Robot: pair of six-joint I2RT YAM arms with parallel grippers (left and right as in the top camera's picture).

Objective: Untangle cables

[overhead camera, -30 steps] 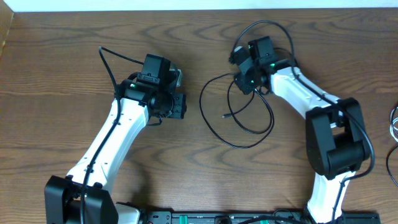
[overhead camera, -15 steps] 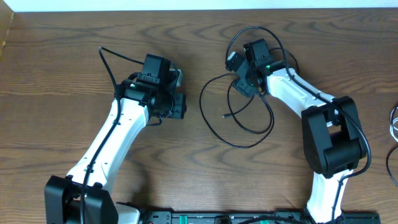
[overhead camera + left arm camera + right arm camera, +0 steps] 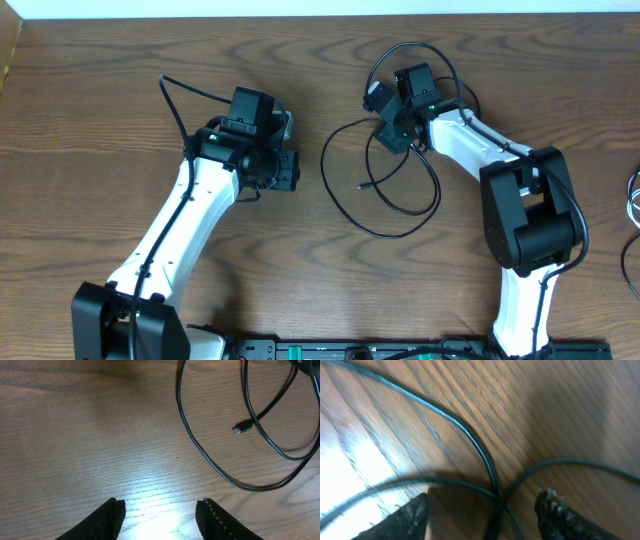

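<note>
The thin black cable (image 3: pixel 400 205) lies in loose overlapping loops on the wooden table between the arms, with its small plug (image 3: pixel 362 186) pointing left. My right gripper (image 3: pixel 386 128) is low over the top of the loops. In the right wrist view it is open (image 3: pixel 484 496), with crossing strands of the black cable (image 3: pixel 470 435) lying between its fingers. My left gripper (image 3: pixel 290 170) is open and empty, left of the loops. The left wrist view shows its fingers (image 3: pixel 160 504) above bare wood, with the cable (image 3: pixel 210 462) and plug (image 3: pixel 243 426) ahead. A thin pale cable (image 3: pixel 634 205) shows partly at the right edge.
The wooden table (image 3: pixel 100 120) ends at a pale wall along the far side. The arm bases and a black rail (image 3: pixel 330 350) stand at the near edge. The right arm's own thicker cable (image 3: pixel 440 50) arches above its wrist.
My right gripper has moved a little to the left and settled lower over the cable crossing. The left arm and the loops on the table have not visibly moved.
</note>
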